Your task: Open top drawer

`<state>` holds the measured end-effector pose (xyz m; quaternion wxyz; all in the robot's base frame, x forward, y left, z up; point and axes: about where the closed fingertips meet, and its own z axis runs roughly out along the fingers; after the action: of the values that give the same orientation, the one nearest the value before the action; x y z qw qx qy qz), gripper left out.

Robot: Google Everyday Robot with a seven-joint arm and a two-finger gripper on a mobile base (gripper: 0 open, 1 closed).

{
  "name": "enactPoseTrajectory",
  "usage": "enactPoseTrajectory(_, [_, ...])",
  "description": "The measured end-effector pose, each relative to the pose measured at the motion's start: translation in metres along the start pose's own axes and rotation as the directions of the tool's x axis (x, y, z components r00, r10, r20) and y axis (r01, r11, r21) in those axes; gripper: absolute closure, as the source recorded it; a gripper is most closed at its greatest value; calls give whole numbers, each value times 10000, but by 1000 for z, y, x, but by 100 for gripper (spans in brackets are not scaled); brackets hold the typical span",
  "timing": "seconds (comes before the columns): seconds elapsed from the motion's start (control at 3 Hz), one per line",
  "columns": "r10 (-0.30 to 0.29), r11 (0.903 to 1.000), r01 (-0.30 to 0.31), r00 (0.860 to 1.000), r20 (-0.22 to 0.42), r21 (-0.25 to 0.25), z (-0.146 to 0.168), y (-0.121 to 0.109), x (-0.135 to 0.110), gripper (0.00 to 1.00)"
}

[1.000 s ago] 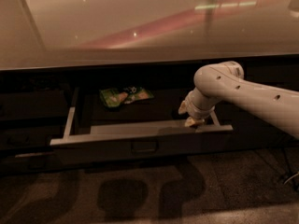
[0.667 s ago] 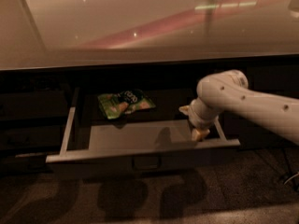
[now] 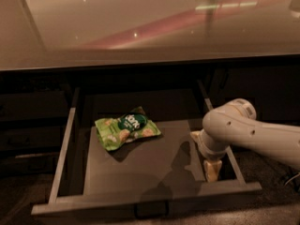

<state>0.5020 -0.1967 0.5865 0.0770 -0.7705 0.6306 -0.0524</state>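
Observation:
The top drawer (image 3: 70, 205) stands pulled far out from under the glossy counter, its flat grey floor and thin side walls showing. A small dark bar handle (image 3: 151, 210) sits at the middle of its front. A green snack bag (image 3: 126, 130) lies on the drawer floor, left of centre. My gripper (image 3: 211, 170) reaches down inside the drawer at its right front corner, just behind the front panel, with pale fingertips (image 3: 212, 171) pointing down. The white arm (image 3: 253, 135) enters from the right.
The glossy counter top (image 3: 140, 27) overhangs the drawer's back. Dark cabinet fronts (image 3: 33, 121) flank the opening on the left and right. The floor (image 3: 281, 210) lies below the drawer front.
The drawer has slid further out toward the camera, showing more of its floor and the snack bag. The gripper moved with the drawer front, staying at its right corner.

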Motion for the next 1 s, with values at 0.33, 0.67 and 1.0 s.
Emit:
enactPoseTrajectory(0.33, [348,9991,-360,9981,-501,-230,7,39,4,0])
enactPoseTrajectory(0.67, [349,9991,-361,9981,-499,-230,7,39,4,0])
enactPoseTrajectory(1.0, [582,9982,-583,9983,-33,-119,-2,20,9,19])
